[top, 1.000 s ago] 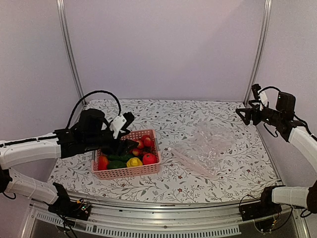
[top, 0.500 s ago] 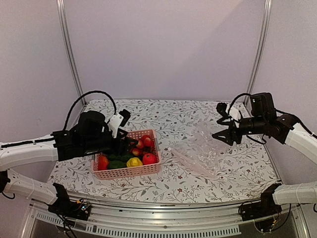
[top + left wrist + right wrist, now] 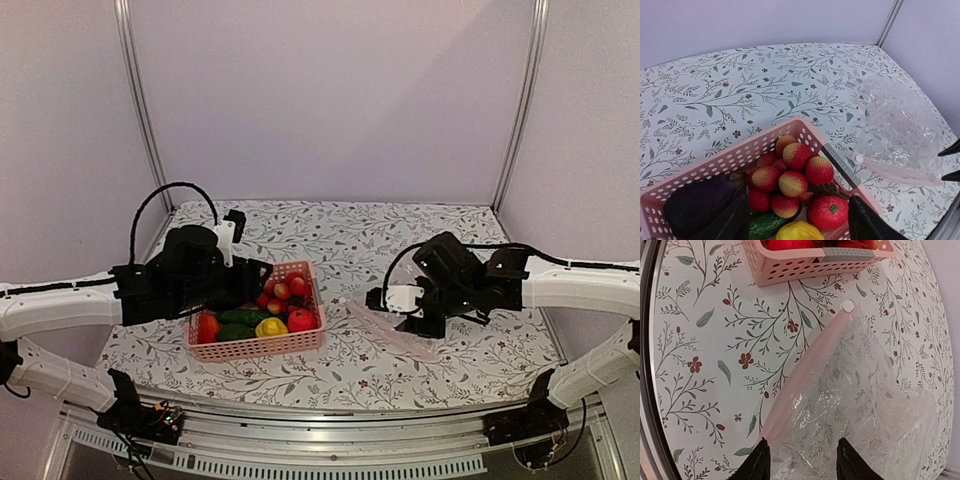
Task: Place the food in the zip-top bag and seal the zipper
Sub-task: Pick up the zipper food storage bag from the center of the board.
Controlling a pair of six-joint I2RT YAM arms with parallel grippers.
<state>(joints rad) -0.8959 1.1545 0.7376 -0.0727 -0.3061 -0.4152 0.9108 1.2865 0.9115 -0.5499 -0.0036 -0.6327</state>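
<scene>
The food lies in the pink basket [image 3: 740, 155]: a red tomato [image 3: 827, 212], a cluster of red-yellow fruits [image 3: 792, 172], a yellow bell pepper, a green cucumber [image 3: 765, 225] and a dark eggplant [image 3: 697, 205]. My left gripper [image 3: 797, 222] is open just above the food, touching none of it; it also shows in the top view [image 3: 254, 281]. The clear zip-top bag [image 3: 860, 405] lies flat to the right of the basket. The bag's pinkish zipper strip [image 3: 805, 370] ends in a white tab [image 3: 846, 305]. My right gripper [image 3: 805, 462] is open just above the bag's mouth edge.
The basket [image 3: 260, 345] stands left of centre on the flowered tablecloth [image 3: 340, 235]. My right arm [image 3: 560, 285] reaches in from the right and hides most of the bag [image 3: 380, 328] in the top view. The table's near edge rail [image 3: 647, 390] runs beside the tablecloth.
My right arm has swung in from the far right and come down over the bag's mouth edge. My left gripper has pulled back slightly over the basket.
</scene>
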